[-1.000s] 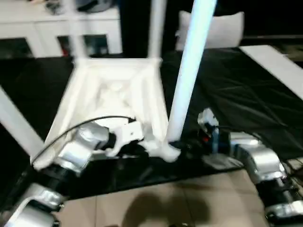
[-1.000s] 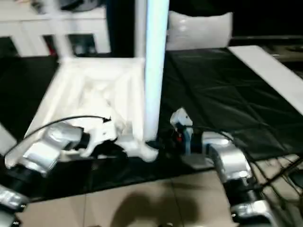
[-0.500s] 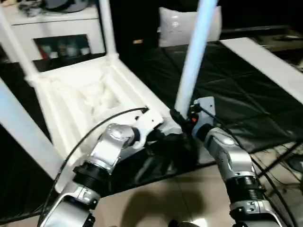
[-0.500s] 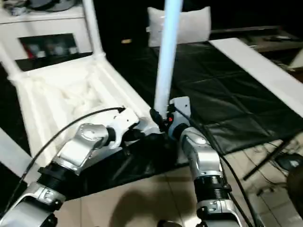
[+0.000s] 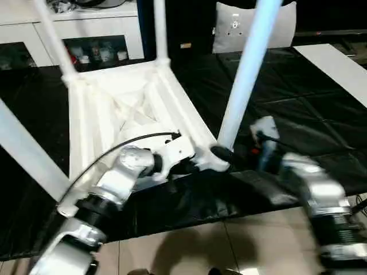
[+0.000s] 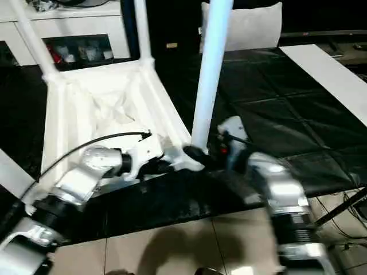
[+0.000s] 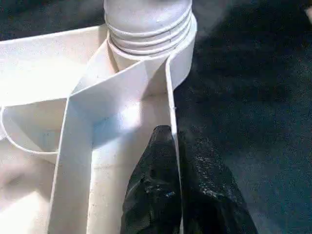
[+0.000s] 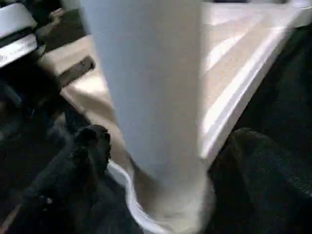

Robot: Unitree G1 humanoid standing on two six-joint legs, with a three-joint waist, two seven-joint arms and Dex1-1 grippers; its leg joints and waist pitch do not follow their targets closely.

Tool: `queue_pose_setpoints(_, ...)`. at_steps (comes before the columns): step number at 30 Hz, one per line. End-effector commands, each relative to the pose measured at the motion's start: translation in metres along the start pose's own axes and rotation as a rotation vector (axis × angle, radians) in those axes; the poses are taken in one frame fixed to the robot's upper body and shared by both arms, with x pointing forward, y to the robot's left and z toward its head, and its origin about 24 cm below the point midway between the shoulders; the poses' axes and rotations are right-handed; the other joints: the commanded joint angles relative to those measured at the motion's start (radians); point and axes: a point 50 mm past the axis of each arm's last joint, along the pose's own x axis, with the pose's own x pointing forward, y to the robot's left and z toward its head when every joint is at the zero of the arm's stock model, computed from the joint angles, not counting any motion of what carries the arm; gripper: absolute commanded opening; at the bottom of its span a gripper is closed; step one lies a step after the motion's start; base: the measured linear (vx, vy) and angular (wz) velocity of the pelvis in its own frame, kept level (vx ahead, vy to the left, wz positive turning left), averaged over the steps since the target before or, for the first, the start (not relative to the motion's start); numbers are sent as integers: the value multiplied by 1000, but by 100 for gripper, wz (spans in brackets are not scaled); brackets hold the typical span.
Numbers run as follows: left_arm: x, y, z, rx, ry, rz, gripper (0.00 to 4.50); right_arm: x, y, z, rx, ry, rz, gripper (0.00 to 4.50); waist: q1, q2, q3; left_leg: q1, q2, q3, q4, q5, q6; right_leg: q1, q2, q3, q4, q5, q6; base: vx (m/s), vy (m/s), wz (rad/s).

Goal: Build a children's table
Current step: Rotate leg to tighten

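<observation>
The children's table (image 5: 126,109) lies upside down on a black mat, ribbed underside up, with white legs rising from its corner sockets. The near right leg (image 5: 246,74) stands in its socket (image 7: 146,24). My left gripper (image 7: 173,141) is shut on the thin rim wall of the tabletop just beside that socket, one finger on each side of the wall. My right gripper (image 8: 165,156) is open around the base of the same leg; its fingers (image 8: 83,151) stand wide on either side, with a gap showing at one side.
The black mat (image 5: 298,97) covers the work table top around the children's table, with tiled floor (image 5: 229,246) in front. A white cabinet with glass doors (image 5: 86,34) stands at the back left, a white cushion (image 5: 235,28) behind the leg, and a white board (image 5: 338,63) at the right.
The right gripper's fingers have spread apart off the near right leg, and its forearm has shifted to the right. The left gripper keeps its hold on the rim. The camera has also moved.
</observation>
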Motion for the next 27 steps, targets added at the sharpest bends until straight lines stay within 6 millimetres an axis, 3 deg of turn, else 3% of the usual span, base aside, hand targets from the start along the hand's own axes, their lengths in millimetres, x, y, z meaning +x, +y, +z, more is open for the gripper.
queue_pose_setpoints(1, 5, -14, -5, 66, 37, -157, 0, 1, 4, 1, -23, 19, 95, 446, 5, -7, -72, -8, 39, 3, -55, -71, 126, 74, -70, 65, -64, -260, -163, 0, 0, 0)
queue_pose_setpoints(4, 1, -17, -8, 121, 55, -224, 0, -2, 3, 1, -55, 63, 144, 446, 9, -5, -70, -2, 43, 3, -58, -101, 107, 69, -69, 66, -68, -293, -157, 0, 0, 0)
queue_pose_setpoints(9, -4, -26, -8, 187, 56, -363, 0, -4, 6, 1, -97, 101, 278, 446, 25, -7, -74, -4, 47, 3, -57, -104, 93, 72, -71, 69, -60, -268, -165, 0, 0, 0)
queue_pose_setpoints(10, -4, -28, -8, 200, 56, -389, 0, -4, 8, 1, -98, 114, 319, 421, 29, -7, -75, -3, 48, 3, -57, -99, 95, 72, -72, 69, -57, -253, -171, 0, 0, 0)
queue_pose_setpoints(14, -6, -33, -10, 235, 72, -454, 0, -5, 15, -2, -37, 148, 453, 394, 38, -9, -78, -6, 47, 4, -54, -73, 107, 74, -72, 70, -52, -224, -180, 0, 0, 0)
queue_pose_setpoints(16, -6, -34, -11, 242, 73, -465, 0, -5, 15, -2, -24, 150, 474, 379, 39, -14, -78, -5, 47, 4, -53, -74, 107, 74, -72, 69, -55, -242, -172, 0, 0, 0)
queue_pose_setpoints(21, -6, -35, -11, 251, 76, -481, 0, -4, 17, -3, -7, 153, 507, 333, 49, -13, -78, -4, 47, 5, -53, -74, 92, 71, -72, 68, -59, -282, -148, 0, 0, 0)
queue_pose_setpoints(27, -6, -36, -12, 254, 69, -503, 0, -3, 22, -6, 35, 157, 577, 282, 49, -11, -80, -4, 47, 4, -52, -63, 94, 73, -70, 68, -51, -232, -170, 0, 0, 0)
